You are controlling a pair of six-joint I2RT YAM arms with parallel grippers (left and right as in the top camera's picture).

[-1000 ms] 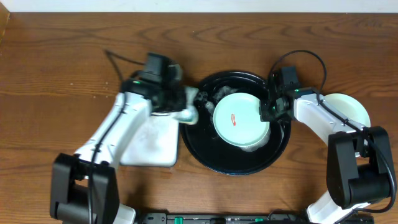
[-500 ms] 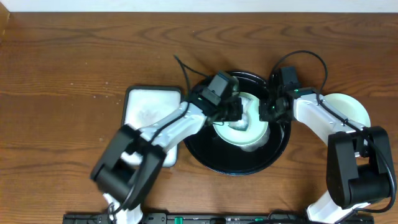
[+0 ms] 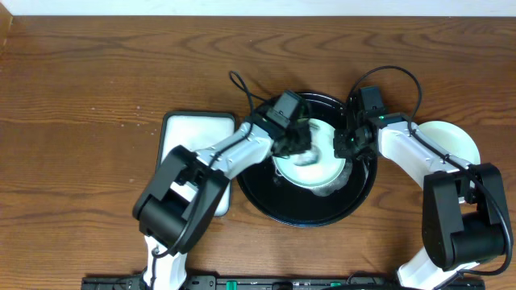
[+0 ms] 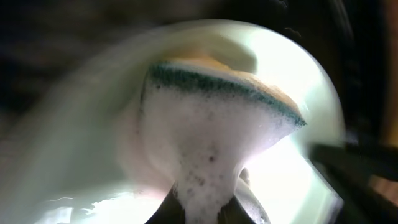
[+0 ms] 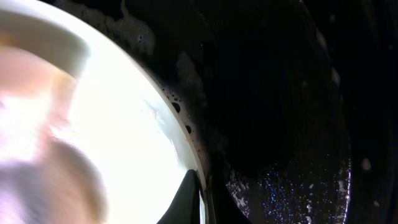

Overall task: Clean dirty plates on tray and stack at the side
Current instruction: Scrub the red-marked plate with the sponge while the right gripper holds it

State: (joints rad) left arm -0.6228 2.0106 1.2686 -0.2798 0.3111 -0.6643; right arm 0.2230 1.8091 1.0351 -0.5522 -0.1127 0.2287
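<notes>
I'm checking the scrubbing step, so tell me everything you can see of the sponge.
The sponge is a soft pad with a yellow-orange body and a dark green scouring layer along one edge. Thick white foam covers most of it. The left gripper is shut on its lower end, so it fans out above the grip. It lies against the pale green plate in the black tray; blur hides the exact contact. From overhead the gripper covers most of it.

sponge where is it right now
In the overhead view the foamy sponge sits pressed on the mint plate in the middle of the black tray, clamped in the left gripper; the white tray lies to its left.
</notes>
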